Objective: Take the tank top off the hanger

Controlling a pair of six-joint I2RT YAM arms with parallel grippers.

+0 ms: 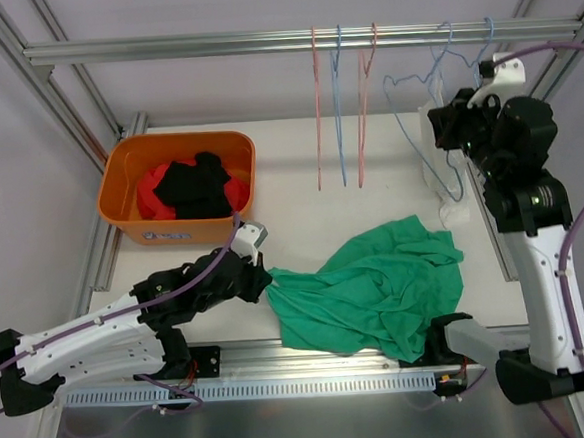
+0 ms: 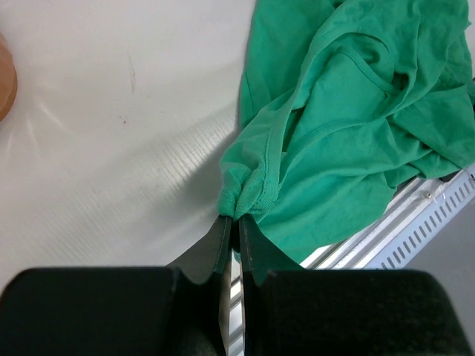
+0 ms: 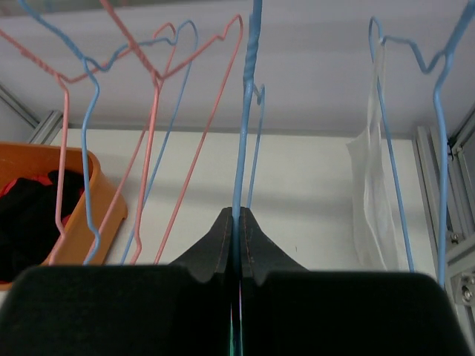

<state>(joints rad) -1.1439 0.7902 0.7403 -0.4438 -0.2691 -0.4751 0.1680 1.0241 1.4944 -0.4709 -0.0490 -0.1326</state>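
A green tank top (image 1: 382, 283) lies crumpled on the white table, off any hanger; it also shows in the left wrist view (image 2: 349, 133). My left gripper (image 1: 263, 278) is shut on the top's left edge, its jaws (image 2: 237, 219) pinching a fold of green cloth low over the table. My right gripper (image 1: 444, 128) is raised near the rail and is shut on the wire of a blue hanger (image 3: 245, 111), which hangs from the rail (image 1: 260, 41). The blue hanger (image 1: 421, 135) carries no cloth.
An orange bin (image 1: 177, 222) with red and black clothes stands at the back left. Several pink and blue empty hangers (image 1: 339, 105) hang from the rail. A white garment hangs at the right. An aluminium rail (image 1: 283, 380) runs along the table's near edge.
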